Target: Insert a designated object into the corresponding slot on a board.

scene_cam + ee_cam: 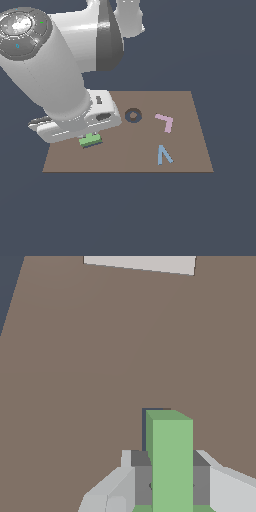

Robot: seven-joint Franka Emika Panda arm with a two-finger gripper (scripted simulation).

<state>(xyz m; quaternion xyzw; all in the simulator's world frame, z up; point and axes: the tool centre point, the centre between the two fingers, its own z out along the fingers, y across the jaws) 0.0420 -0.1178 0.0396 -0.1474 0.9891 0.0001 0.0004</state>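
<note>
Over the board's (190, 150) left part in the exterior view, I see my arm's hand low down, hiding most of the fingers (171, 483) from that camera. Green T (90, 140) pokes out just under the hand, right at the board surface. Wrist view shows it better: fingers clamped on the T (171, 466) from both sides, dark pads (141, 478) pressed against its stem, stem sticking out past them. Thin strip of navy slot (150, 412) shows at the stem's far end and along one edge, so the T sits over or partly in the slot; I can't tell how deep it's seated. Elsewhere on the board, toward the exterior view's right: dark ring (133, 115) near the hand, pink L (165, 121) beyond it, blue V (163, 155) nearer the front edge, all well apart from the T. Board lies flat on the dark tabletop (125, 215).
</note>
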